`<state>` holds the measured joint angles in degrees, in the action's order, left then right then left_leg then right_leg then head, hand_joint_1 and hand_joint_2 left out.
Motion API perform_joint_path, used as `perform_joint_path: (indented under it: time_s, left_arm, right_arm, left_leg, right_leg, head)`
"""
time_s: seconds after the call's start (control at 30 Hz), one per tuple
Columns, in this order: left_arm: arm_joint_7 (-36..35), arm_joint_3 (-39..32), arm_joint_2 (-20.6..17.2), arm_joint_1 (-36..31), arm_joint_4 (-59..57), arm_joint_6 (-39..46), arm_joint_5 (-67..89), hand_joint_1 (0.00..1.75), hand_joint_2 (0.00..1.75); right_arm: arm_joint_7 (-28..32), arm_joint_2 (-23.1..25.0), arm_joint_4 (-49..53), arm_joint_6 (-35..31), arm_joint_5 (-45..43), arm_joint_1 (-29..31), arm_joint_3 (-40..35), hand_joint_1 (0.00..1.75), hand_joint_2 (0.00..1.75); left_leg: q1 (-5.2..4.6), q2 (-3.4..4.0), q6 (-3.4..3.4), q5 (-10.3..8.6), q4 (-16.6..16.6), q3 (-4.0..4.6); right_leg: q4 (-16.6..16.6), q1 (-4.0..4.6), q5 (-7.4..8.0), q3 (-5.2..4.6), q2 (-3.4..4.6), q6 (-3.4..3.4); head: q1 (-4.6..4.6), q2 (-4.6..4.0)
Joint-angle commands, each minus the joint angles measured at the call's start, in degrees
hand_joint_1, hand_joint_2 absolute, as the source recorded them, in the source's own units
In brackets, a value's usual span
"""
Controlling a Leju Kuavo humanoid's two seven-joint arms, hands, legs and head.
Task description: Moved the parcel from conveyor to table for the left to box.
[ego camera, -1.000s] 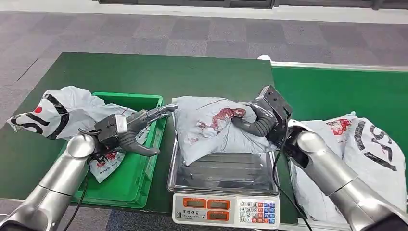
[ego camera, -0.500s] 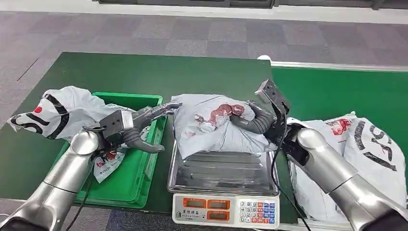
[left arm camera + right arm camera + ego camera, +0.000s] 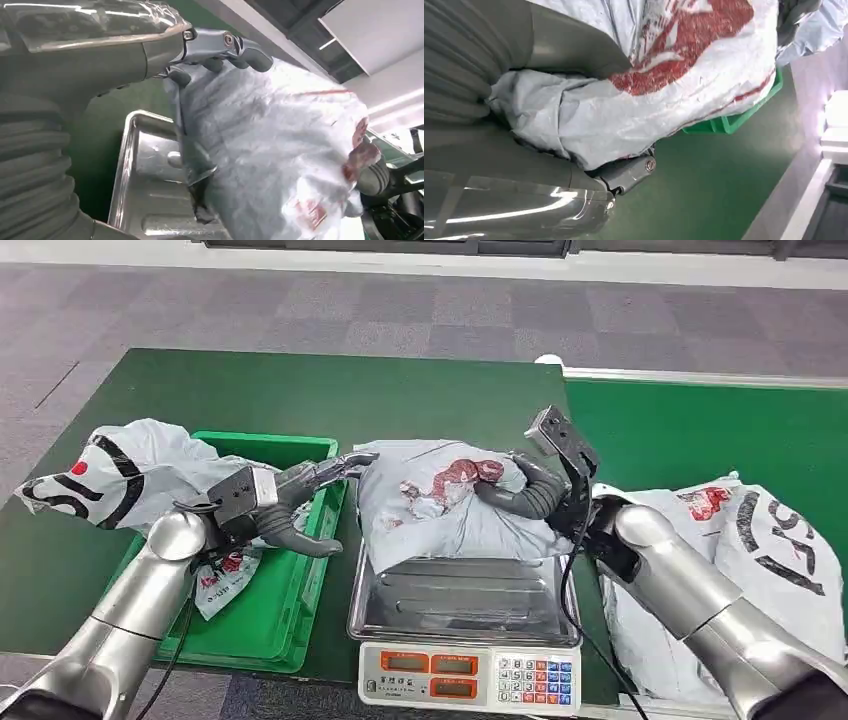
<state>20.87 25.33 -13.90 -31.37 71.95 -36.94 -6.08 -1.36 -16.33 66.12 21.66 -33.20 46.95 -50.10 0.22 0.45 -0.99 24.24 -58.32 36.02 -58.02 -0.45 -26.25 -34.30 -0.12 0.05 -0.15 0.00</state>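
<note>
**Grey parcel gripped over the scale tray**

The grey poly-mailer parcel, printed with a red pattern, is sitting above the far end of the steel tray of the weighing scale, in the middle of the green table. Its near edge is hanging over the tray, and the left wrist view is showing that edge lifted a little off the metal.

The right hand is gripping the parcel from its right side: the thick thumb is lying across the top by the red print, and the darker fingers are wrapping round the far edge and underside, as the right wrist view is showing close up.

The left hand is reaching in from the left, with its fingers stretched out narrow toward the parcel's upper left corner. In the left wrist view the fingertips are touching the top of the plastic, while the thumb is hanging apart below them; whether this hand is actually holding the bag, I cannot tell.

Left of the scale, a green plastic crate is holding a small mailer, and a white bag with black and red markings is draping over the crate's far left corner. On the right, more white mailers are lying piled on the green conveyor.
</note>
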Motion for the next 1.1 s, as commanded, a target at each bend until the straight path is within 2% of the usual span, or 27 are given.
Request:
perform_joint_path:
  time_s: [0.03,0.13,0.27,0.63,0.83,0.97,1.1]
  left_arm:
    - [0.3,0.1,-1.0,0.1,-1.5,-0.3,-0.4,0.00,1.75]
    - [0.3,0.2,-0.8,0.3,-1.1,-0.2,-0.3,0.00,1.75]
    - [0.4,1.2,0.7,-2.2,-4.4,-0.5,-0.5,0.00,1.75]
    - [1.1,2.1,1.4,-4.1,-6.5,-0.8,-0.5,0.00,1.75]
    - [1.2,1.8,0.9,-2.4,-4.8,-0.4,-0.4,0.00,1.75]
    - [1.4,1.3,0.5,-1.7,-3.9,-0.2,-0.1,0.00,1.75]
    - [1.8,1.3,-1.4,-1.5,-3.3,-0.9,-0.8,0.00,1.75]
  right_arm:
    - [-1.2,-2.7,-2.0,1.9,-4.1,3.0,-6.3,0.00,1.75]
    - [-1.4,-3.1,-1.6,1.6,-4.6,3.3,-6.4,0.00,1.75]
    - [-1.3,-0.4,-3.9,-0.3,-4.9,4.2,-7.1,0.00,1.75]
    - [-0.3,-1.7,-2.1,-0.9,-4.6,3.1,-7.4,0.00,1.75]
    - [1.6,-3.0,0.3,-1.6,-2.6,1.5,-6.6,0.00,1.75]
    - [4.7,-2.2,0.2,-5.1,1.6,3.0,-2.6,0.00,1.75]
    - [7.0,-5.1,1.3,-6.5,4.3,2.0,2.1,0.00,1.75]
  left_leg:
    - [0.00,0.01,0.01,0.02,0.1,-0.14]
    - [0.00,-0.03,0.01,0.02,0.1,-0.15]
    - [-0.01,0.00,0.02,0.01,0.1,-0.13]
    - [0.03,-0.11,0.01,-0.01,0.1,-0.13]
    - [0.03,-0.09,0.01,-0.01,0.1,-0.19]
    - [0.02,-0.05,0.01,0.00,0.1,-0.17]
    - [0.00,-0.04,0.01,0.01,0.0,-0.09]
  right_leg:
    - [0.1,0.00,0.00,0.14,0.04,0.01]
    - [0.1,0.00,-0.02,0.16,0.01,0.01]
    - [0.1,-0.01,0.00,0.13,0.04,0.01]
    - [0.1,0.04,-0.01,0.17,-0.07,0.01]
    - [0.2,0.03,0.00,0.23,-0.06,0.01]
    - [0.1,0.01,-0.01,0.17,-0.01,0.01]
    - [0.0,0.00,-0.03,0.09,0.00,0.01]
  head:
    - [0.00,0.00]
    - [0.00,0.00]
    - [0.00,0.00]
    - [0.00,0.00]
    - [0.00,0.00]
    - [0.00,0.00]
    - [0.00,0.00]
